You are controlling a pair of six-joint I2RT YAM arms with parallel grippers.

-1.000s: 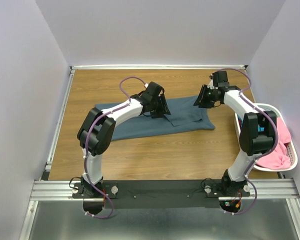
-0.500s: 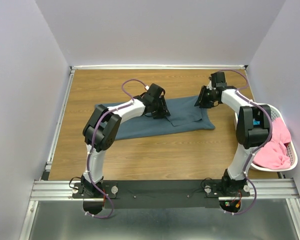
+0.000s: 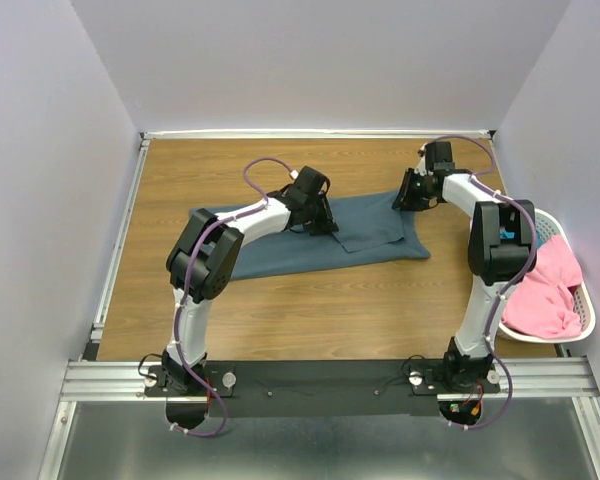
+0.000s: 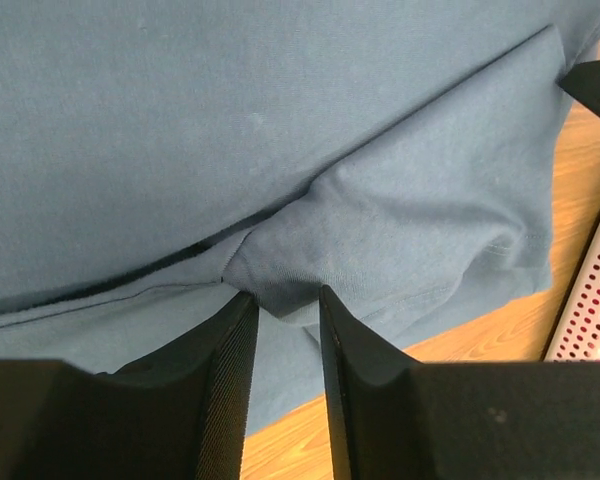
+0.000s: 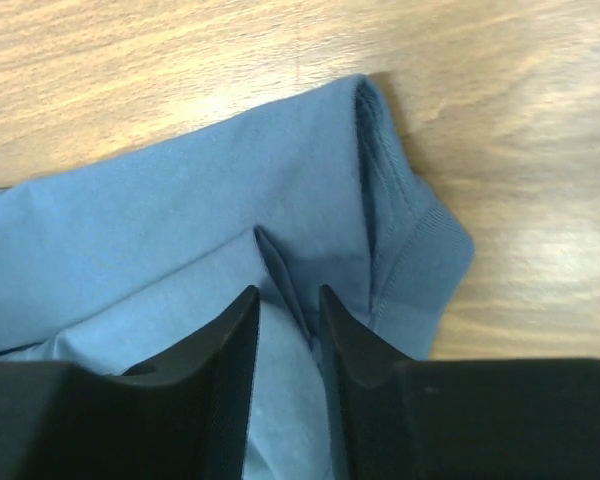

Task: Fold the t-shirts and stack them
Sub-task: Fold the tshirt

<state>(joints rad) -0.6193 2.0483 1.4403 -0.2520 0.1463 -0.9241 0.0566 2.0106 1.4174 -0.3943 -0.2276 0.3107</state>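
Left gripper (image 4: 280, 300): jaws are standing narrow, closing around a raised pucker of the slate blue-grey t-shirt (image 3: 270, 255) at the edge of a folded-over flap.
Right gripper (image 5: 285, 305): jaws are standing equally narrow, closing over a thin pleat just beside the stitched hem; whether it will take one layer or more cannot be told.
Bearing: the shirt is lying flat on the table (image 3: 310, 310), its long axis running 9 to 3 o'clock in the top view, and its bulk is trailing toward 8 o'clock from both tools.
Nearer arm: the right is sitting at the far corner of the 3 o'clock end; the left is working mid-length, well apart from the 9 o'clock end.
Coming move, judged: both grippers are lining up for a shared lift, folding toward 6 o'clock.
Waiting stock: the pink t-shirt (image 3: 550, 295) is lying heaped in the white basket (image 3: 580, 328) at 3 o'clock.
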